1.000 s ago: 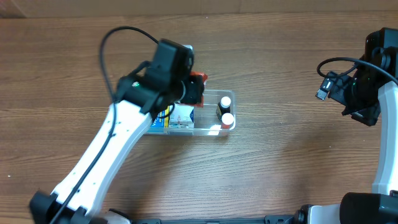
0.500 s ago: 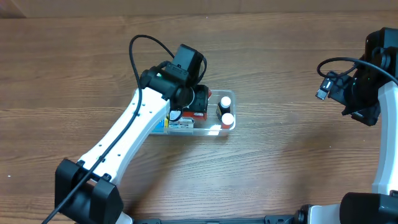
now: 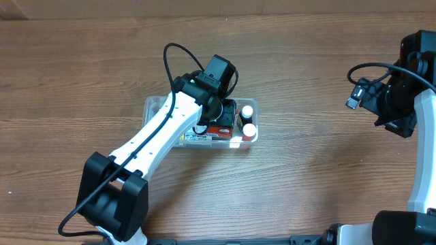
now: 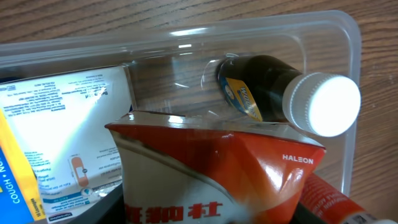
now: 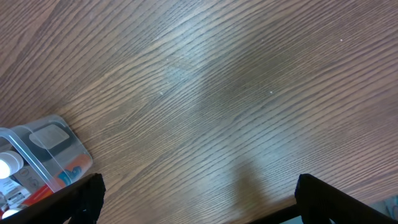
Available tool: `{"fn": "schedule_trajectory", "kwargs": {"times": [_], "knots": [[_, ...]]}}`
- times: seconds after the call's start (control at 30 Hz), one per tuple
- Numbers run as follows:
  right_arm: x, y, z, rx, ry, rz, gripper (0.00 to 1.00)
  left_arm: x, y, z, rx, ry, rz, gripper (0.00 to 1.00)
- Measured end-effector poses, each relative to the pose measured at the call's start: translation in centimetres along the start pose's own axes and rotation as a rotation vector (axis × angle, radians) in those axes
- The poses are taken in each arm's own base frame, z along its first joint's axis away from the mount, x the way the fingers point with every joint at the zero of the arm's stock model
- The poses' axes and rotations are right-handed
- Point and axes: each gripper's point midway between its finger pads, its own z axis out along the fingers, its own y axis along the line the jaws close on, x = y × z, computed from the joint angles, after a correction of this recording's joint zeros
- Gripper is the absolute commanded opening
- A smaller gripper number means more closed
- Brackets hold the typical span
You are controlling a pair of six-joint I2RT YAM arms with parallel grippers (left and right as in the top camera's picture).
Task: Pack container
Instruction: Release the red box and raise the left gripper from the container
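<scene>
The clear plastic container [image 3: 155, 107] sits mid-table; its rim shows in the left wrist view [image 4: 348, 37] and its corner in the right wrist view [image 5: 43, 134]. My left gripper [image 3: 219, 116] is over its right half, shut on a red and white carton [image 4: 217, 171] held inside the tub. A dark bottle and a red one with white caps [image 3: 248, 119] lie at the tub's right end; one shows close up [image 4: 280, 93]. A white and blue box [image 4: 56, 124] lies in the left part. My right gripper [image 5: 196, 199] is open and empty, far right above bare wood.
The wooden table [image 3: 306, 170] surrounds the tub. The left arm's black cable [image 3: 170, 58] loops over the tub's far side. The right arm [image 3: 402, 95] with its cable stands at the right edge.
My left gripper has moved right and down into the container with the red and white carton. The tub's left end is now uncovered. The right arm has not moved.
</scene>
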Motion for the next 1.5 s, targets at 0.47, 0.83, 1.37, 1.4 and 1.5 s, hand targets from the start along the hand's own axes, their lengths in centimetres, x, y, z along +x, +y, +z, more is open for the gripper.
{"fn": "schedule_trajectory", "kwargs": {"times": [0.47,0.83,1.37,1.4,1.5], "knots": [[0.00,0.00,-0.01,0.000,0.000,0.001,1.00,-0.48,-0.29,0.13,0.013,-0.017,0.003,0.51],[0.04,-0.01,0.00,0.000,0.001,0.000,1.00,-0.41,-0.46,0.13,0.023,-0.012,0.000,0.64],[0.04,-0.02,0.00,0.001,0.002,0.000,1.00,-0.39,-0.51,0.13,0.026,-0.011,-0.001,0.77],[0.06,-0.02,-0.01,0.001,0.002,0.000,1.00,-0.38,-0.51,0.13,0.026,-0.011,-0.001,0.77],[0.06,-0.03,-0.01,0.001,0.002,0.000,1.00,-0.39,-0.51,0.13,0.026,-0.011,-0.001,0.74]]}}
